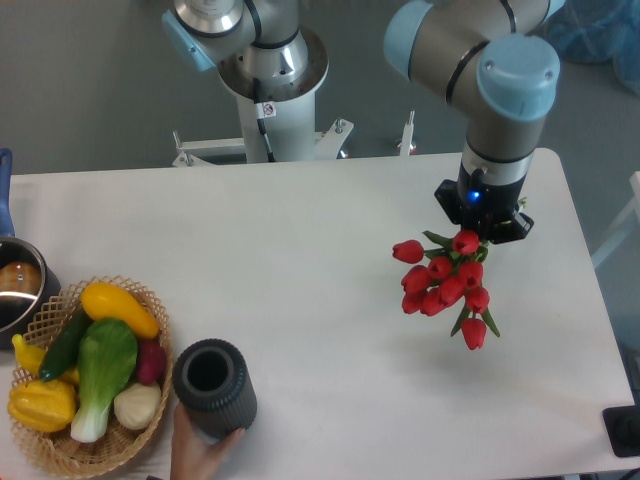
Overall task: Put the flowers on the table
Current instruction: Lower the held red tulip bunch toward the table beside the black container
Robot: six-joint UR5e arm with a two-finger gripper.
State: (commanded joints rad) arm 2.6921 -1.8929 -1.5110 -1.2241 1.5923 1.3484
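Observation:
The flowers (pixel 443 282) are a small bunch of red tulip buds with green leaves, hanging below my gripper (pixel 481 228) over the right part of the white table (pixel 320 260). The gripper points straight down, and its fingers are hidden under the wrist and the bunch. The stems run up into it, so it is shut on the flowers. I cannot tell whether the buds touch the tabletop or hang just above it.
A dark ribbed cylindrical vase (pixel 213 386) stands at the front left with a human hand (pixel 200 455) holding its base. A wicker basket (pixel 150 425) of vegetables sits at the front left corner. A metal pot (pixel 18 290) is at the left edge.

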